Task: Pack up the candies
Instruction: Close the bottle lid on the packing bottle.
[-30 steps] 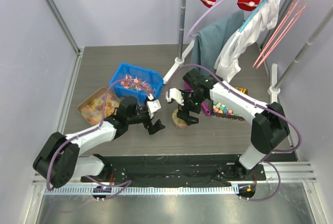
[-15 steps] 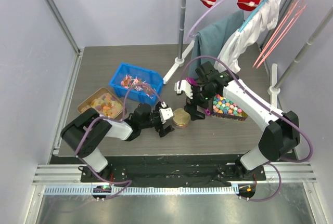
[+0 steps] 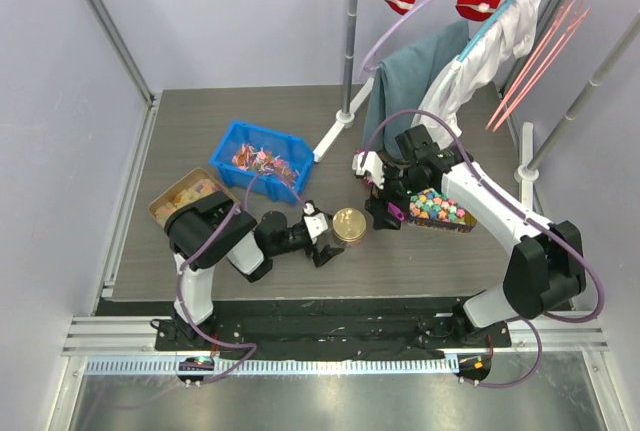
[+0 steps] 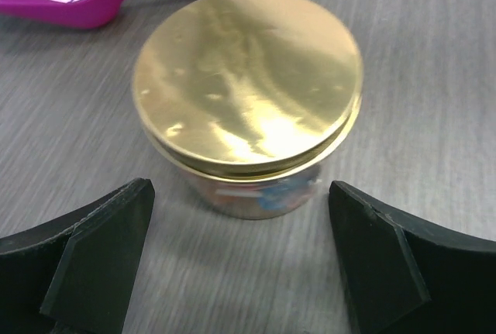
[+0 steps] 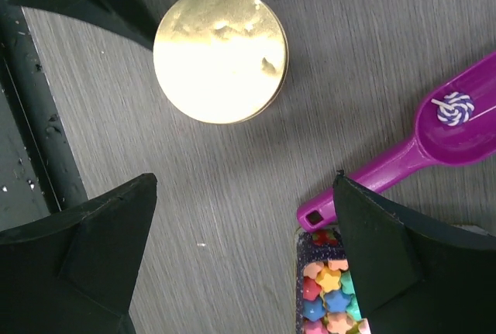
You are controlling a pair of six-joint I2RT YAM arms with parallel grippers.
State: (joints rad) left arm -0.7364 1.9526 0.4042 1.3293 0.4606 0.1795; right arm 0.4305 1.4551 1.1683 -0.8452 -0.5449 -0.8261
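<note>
On the grey table (image 3: 200, 116), a blue bin (image 3: 226, 143) is seen left of centre in the upper half of the top view, and the candies (image 3: 262, 159) are heaped inside it. The left gripper (image 3: 322, 236) is held low near the middle of that frame, its jaws spread wide with nothing pinched. The right gripper (image 3: 380, 201) is poised just right of centre, likewise spread wide and empty.

A gold-lidded jar (image 3: 349, 224) is set upright between the two grippers with its lid on. In the left wrist view it is framed squarely between the black fingers (image 4: 101, 256), close but untouched. A purple scoop (image 3: 393, 210) is laid flat just beside the right gripper, its long axis running from lower left to upper right in the right wrist view.

From both grippers the candies are found up and to the left, well apart from the jar. The left gripper is judged somewhat the nearer to them, while the scoop is nearer the right.
</note>
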